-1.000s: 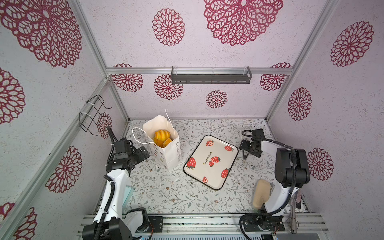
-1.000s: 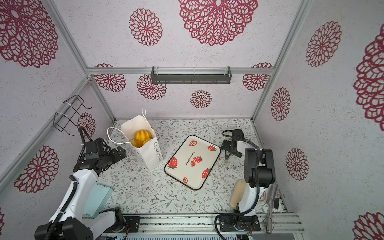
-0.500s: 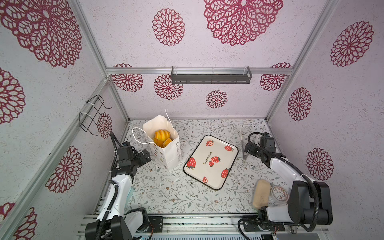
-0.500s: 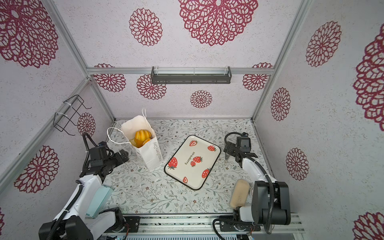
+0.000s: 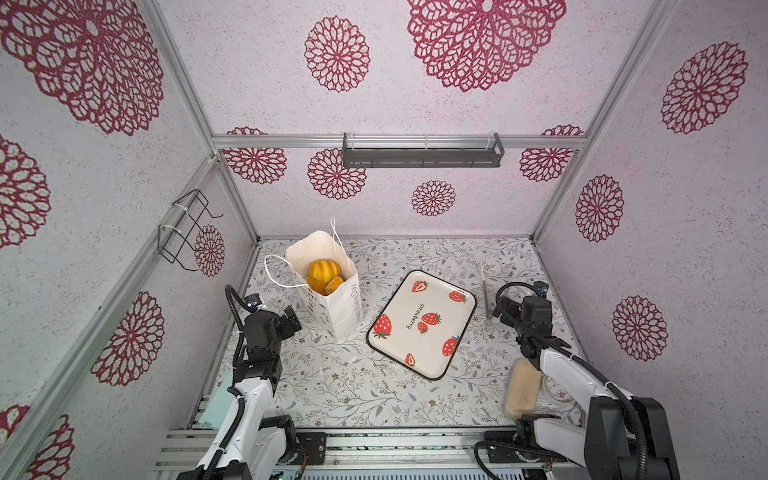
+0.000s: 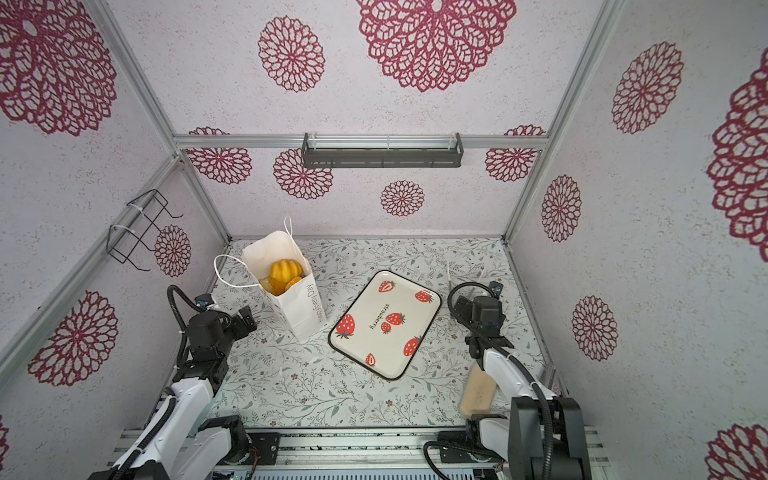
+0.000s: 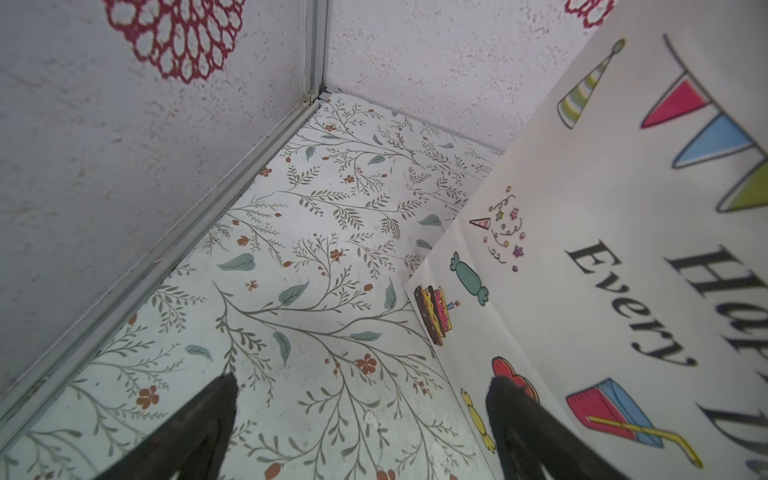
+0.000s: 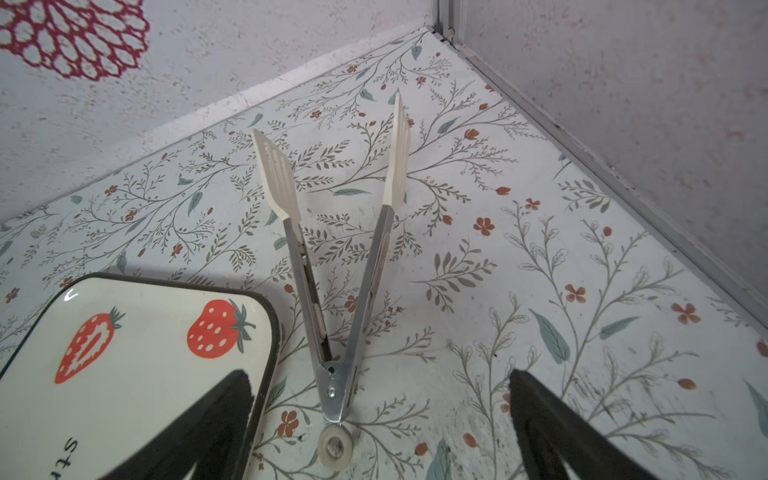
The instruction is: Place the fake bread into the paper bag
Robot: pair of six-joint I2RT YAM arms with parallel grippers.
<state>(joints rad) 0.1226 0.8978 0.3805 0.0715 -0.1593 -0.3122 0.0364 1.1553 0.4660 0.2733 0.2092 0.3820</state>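
Item: fake bread (image 5: pixel 322 273), glossy orange pieces heaped in the open mouth of the paper bag (image 5: pixel 338 316), which stands upright left of centre in both top views; how many pieces it holds cannot be told. Strawberry-print tray (image 5: pixel 446 322), centre: bare. No bread shows on the floral table (image 5: pixel 332 386). Left gripper (image 7: pixel 361 386): fingers spread, empty, low beside the bag's printed face; contact cannot be told. Right gripper (image 8: pixel 380 376): fingers spread, empty, poised over the hinge end of the metal tongs (image 8: pixel 334 386), which lie just beside the tray's corner. Beige oblong block (image 5: pixel 521 388), lower right, apart from the work. Step, as judged: loading appears finished. Next move, as judged: only clearing both arms away from bag and tongs without tipping the bag.
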